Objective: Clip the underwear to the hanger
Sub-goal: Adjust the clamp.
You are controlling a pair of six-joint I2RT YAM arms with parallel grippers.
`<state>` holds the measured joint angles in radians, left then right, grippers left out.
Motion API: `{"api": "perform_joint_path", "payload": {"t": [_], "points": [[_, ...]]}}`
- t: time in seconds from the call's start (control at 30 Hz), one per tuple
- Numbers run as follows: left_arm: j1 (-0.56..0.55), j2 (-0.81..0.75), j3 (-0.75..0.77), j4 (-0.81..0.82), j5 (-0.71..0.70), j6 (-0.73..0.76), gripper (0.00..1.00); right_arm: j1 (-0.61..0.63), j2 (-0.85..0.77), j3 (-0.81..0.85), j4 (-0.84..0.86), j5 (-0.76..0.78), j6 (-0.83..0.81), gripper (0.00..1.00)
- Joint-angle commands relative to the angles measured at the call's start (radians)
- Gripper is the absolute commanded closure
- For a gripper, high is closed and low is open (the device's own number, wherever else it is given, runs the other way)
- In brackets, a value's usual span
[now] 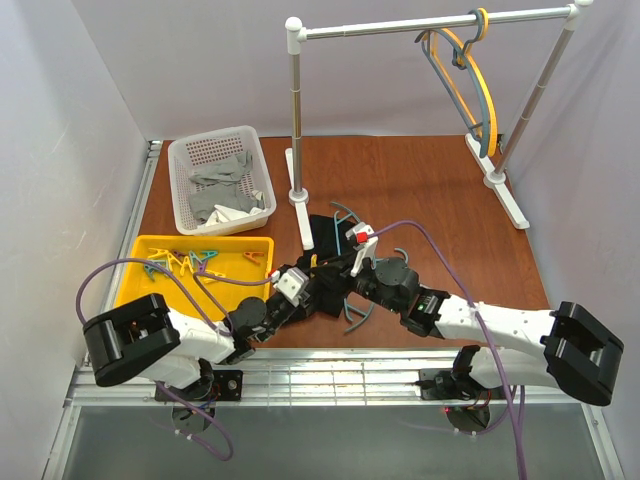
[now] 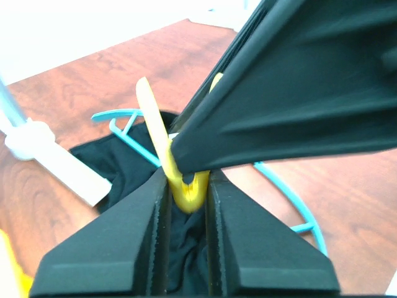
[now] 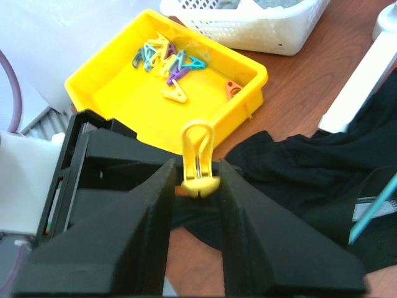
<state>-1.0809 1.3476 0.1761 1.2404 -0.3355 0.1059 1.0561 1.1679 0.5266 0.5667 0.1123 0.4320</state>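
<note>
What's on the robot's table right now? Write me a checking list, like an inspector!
Surface: brown wooden table.
Job's things: black underwear on the table, teal hanger lying across it; no peg seen on them.
Clutter: yellow tray with spare pegs; white basket of grey cloths.
Grippers: left gripper shut on a yellow peg; right gripper flanks the same peg, grip unclear.
Cables: purple cables loop above the table.
Surroundings: white rack with two more hangers; pale walls.

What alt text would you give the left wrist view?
The left gripper pinches a yellow clothespin above the black underwear and teal hanger lying on the wooden table. The right gripper reaches in from the upper right, meeting the same clothespin.
</note>
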Motion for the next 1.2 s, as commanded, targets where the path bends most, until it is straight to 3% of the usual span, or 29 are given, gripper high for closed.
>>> {"api": "perform_joint_path", "payload": {"t": [0.0, 0.1, 0.27, 0.5, 0.67, 0.73, 0.83, 0.87, 0.9, 1.03, 1.17], "points": [[0.010, 0.013, -0.053, 0.100, -0.031, 0.073, 0.88, 0.008, -0.025, 0.001, -0.053, 0.045, -0.039, 0.66], [0.009, -0.008, -0.081, 0.099, 0.010, 0.081, 0.89, 0.010, -0.051, 0.001, -0.085, 0.105, -0.085, 0.64], [0.010, -0.068, -0.070, -0.036, 0.096, 0.043, 0.90, 0.008, -0.076, -0.005, -0.114, 0.165, -0.113, 0.54], [0.007, 0.040, -0.066, -0.045, 0.004, 0.071, 0.92, 0.007, -0.068, 0.009, -0.166, 0.197, -0.059, 0.41], [0.003, 0.140, -0.046, -0.010, -0.045, 0.095, 0.94, 0.010, -0.034, 0.027, -0.177, 0.181, -0.052, 0.39], [-0.001, 0.148, -0.029, -0.045, -0.042, 0.109, 0.95, 0.010, -0.045, 0.023, -0.179, 0.181, -0.125, 0.37], [-0.001, 0.119, -0.009, -0.139, 0.044, 0.138, 0.98, 0.008, -0.099, -0.008, -0.201, 0.181, -0.296, 0.27], [-0.001, 0.108, 0.005, -0.175, 0.140, 0.140, 0.99, 0.005, -0.128, -0.016, -0.218, 0.188, -0.317, 0.21], [0.001, 0.095, 0.025, -0.299, 0.176, 0.147, 1.00, 0.007, -0.142, -0.025, -0.229, 0.184, -0.334, 0.19], [0.010, 0.041, 0.144, -0.550, 0.453, 0.118, 1.00, 0.002, -0.191, -0.062, -0.255, 0.080, -0.329, 0.15], [0.033, 0.016, 0.175, -0.634, 0.656, 0.078, 1.00, 0.001, -0.313, -0.112, -0.283, 0.049, -0.282, 0.13]]}}
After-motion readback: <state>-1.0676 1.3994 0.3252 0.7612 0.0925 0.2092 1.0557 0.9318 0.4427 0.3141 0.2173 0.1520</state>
